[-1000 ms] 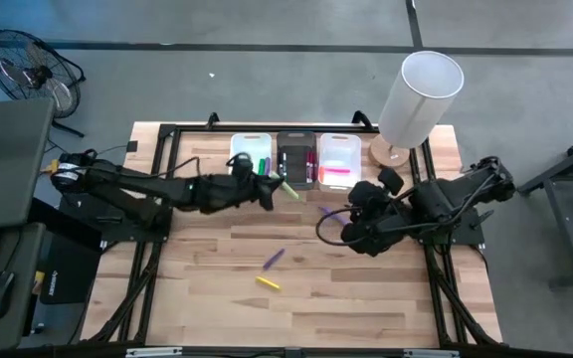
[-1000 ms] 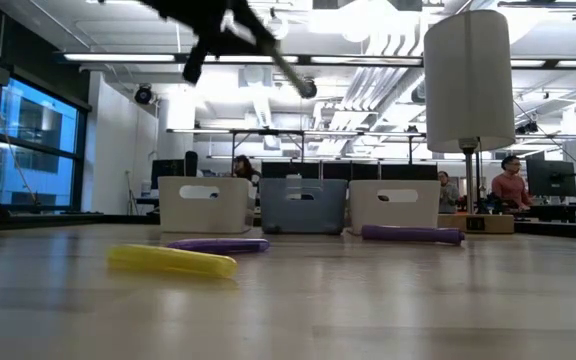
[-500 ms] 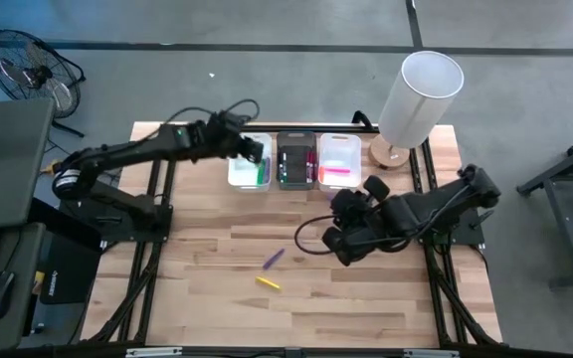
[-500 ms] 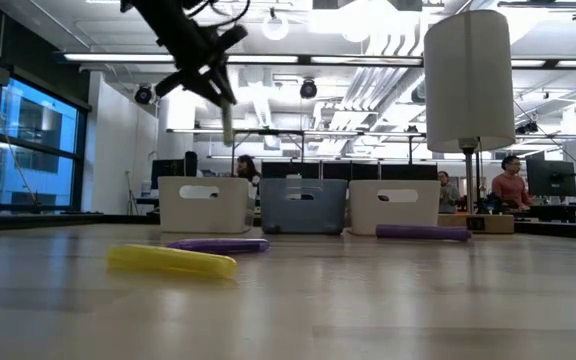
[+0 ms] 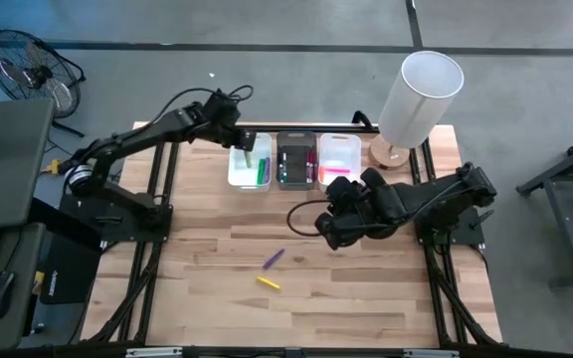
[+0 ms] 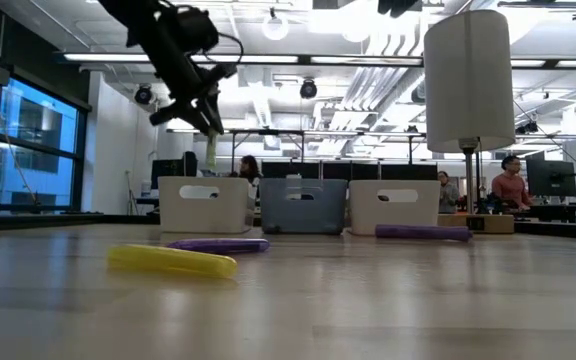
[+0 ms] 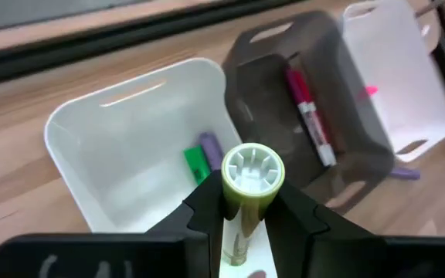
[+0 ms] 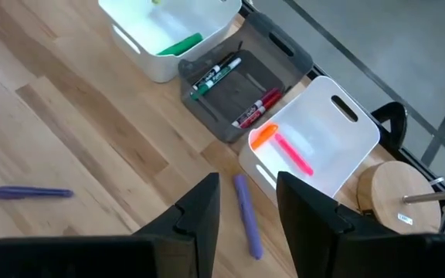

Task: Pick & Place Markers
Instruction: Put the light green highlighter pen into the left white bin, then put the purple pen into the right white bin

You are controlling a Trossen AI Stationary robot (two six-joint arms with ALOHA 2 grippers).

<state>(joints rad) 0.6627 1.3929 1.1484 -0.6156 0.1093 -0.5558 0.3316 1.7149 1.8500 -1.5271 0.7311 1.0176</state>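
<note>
The wooden table (image 5: pixel 366 298) of pale butcher-block planks has a wide bare stretch along its near side; only a purple marker (image 5: pixel 273 259) and a yellow highlighter (image 5: pixel 268 283) lie there, close together and well apart from both arms. Along the far edge three small smooth plastic bins with cut-out handles sit side by side — a left white bin (image 5: pixel 250 160), a dark grey bin (image 5: pixel 296 159) and a right white bin (image 5: pixel 338 159) — with the round wooden base of a white-shaded lamp (image 5: pixel 421 94) just beyond them toward the right corner.

The left gripper (image 7: pixel 242 202) hangs above the left white bin, its dark fingers (image 7: pixel 298 218) clamped on an olive-green highlighter (image 7: pixel 247 185) that stands upright, ribbed cap end up. Below it, a green marker (image 7: pixel 195 162) and a purple one already lie in that bin. The grey bin holds several slim red and dark pens (image 8: pixel 247 108); the right white bin holds a pink highlighter (image 8: pixel 290 154) and an orange one.

The right gripper (image 8: pixel 246 205) hovers over the table just in front of the bins, its fingers parted and holding nothing. Another purple marker (image 8: pixel 246 214) lies on the wood between those fingers and the right white bin, untouched.
</note>
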